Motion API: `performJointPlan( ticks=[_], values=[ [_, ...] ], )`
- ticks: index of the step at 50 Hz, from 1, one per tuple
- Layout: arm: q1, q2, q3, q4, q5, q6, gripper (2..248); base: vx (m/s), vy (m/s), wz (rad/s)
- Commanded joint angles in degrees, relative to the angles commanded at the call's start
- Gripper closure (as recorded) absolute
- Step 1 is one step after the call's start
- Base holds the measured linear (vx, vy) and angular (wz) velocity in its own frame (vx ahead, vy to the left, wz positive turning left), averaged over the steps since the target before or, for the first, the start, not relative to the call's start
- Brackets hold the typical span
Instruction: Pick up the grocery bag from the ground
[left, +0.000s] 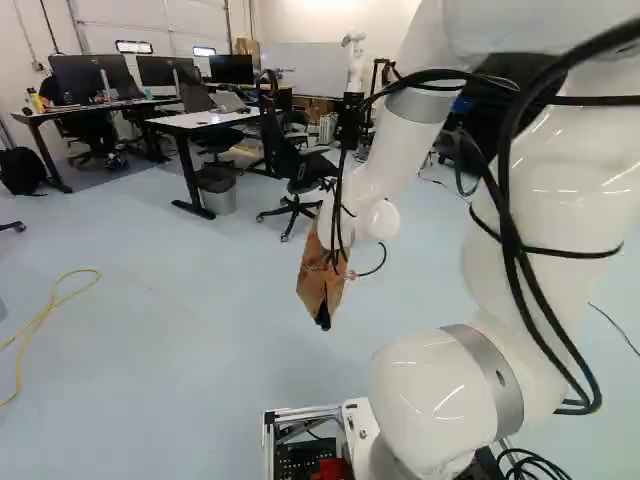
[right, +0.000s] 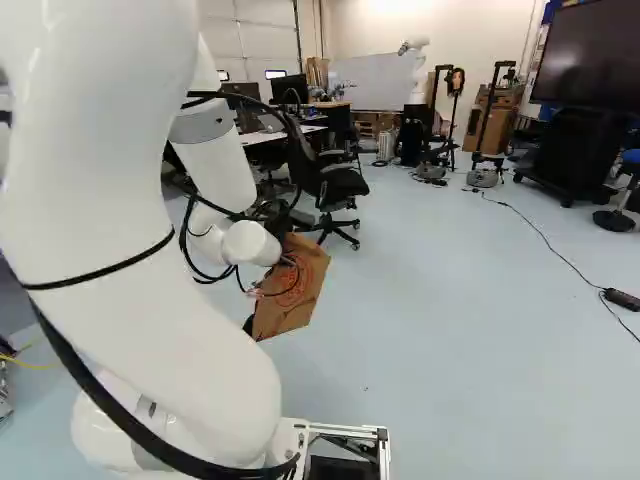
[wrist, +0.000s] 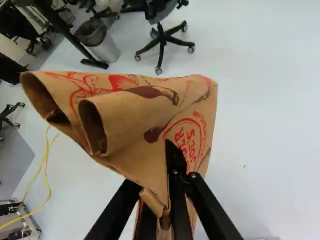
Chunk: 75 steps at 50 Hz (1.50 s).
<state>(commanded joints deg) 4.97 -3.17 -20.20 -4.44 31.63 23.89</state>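
One grocery bag (wrist: 125, 120), pinched in our gripper (wrist: 167, 167), hangs above the floor (left: 180, 330). Lift appears achieved; next we should secure grip, steady load.

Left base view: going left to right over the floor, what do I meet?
Yellow cord → trash bin → grocery bag, raised off the floor → the arm's round lower joint → thin black cable at the right edge.
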Motion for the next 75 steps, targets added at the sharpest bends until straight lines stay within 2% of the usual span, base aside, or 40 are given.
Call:
performJointPlan(
  ticks=[21, 37, 56, 75],
  values=[
    [-2.1, 8.3, 6.5, 1.9, 7.9, -10.3, 225, 0.0, 0.0, 0.0],
    [-3.4, 13.0, 10.3, 3.0, 12.4, -16.1, 225, 0.0, 0.0, 0.0],
    [-4.4, 16.8, 13.3, 3.9, 16.1, -21.0, 225, 0.0, 0.0, 0.0],
    [-4.9, 18.9, 15.0, 4.4, 18.1, -23.5, 225, 0.0, 0.0, 0.0]
  ],
)
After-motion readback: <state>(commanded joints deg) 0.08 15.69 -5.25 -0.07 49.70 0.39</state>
